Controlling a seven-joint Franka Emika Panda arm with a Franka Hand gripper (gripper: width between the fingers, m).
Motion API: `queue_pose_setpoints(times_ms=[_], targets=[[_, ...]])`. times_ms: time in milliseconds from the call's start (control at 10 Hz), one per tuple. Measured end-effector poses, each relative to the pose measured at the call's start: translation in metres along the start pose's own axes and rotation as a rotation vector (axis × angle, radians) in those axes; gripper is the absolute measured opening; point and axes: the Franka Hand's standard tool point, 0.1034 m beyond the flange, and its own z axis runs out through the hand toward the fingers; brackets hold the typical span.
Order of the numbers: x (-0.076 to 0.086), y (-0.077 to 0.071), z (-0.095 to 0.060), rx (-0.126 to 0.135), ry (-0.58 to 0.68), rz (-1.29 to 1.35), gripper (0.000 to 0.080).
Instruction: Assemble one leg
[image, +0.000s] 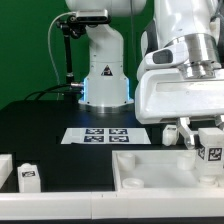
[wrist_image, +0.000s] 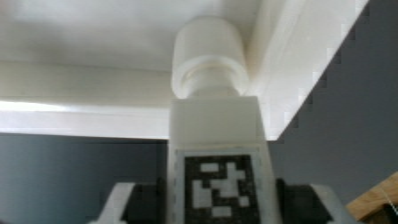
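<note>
My gripper (image: 208, 148) is shut on a leg (image: 211, 150), a small white peg with a black-and-white tag, and holds it at the exterior view's right, over the near right corner of the large white tray-like part (image: 140, 168). In the wrist view the leg (wrist_image: 221, 120) runs out from between the dark pads (wrist_image: 153, 200), tag facing the camera, its rounded tip against the tray's inner corner (wrist_image: 267, 30). Another leg (image: 27, 178) stands at the exterior view's lower left.
The marker board (image: 103, 134) lies on the black table in front of the arm's white base (image: 105, 75). A long white bar (image: 5, 165) lies at the exterior view's left edge. A black stand (image: 66, 50) rises behind.
</note>
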Motion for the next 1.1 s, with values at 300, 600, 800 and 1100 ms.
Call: queue_pose_setpoints(times_ms=[300,600,800,1100], targets=[[-0.0017,0.0008,0.0047,-0.004,0.02,-0.002,0.0284],[-0.0015,0.0016,0.0038,-0.004,0.012,0.002,0.0284],[-0.0022,0.0016,0.0042,-0.004,0.01,0.001,0.039],[0.0036,0.0092,0.0009,0.001,-0.069,0.015,0.0639]])
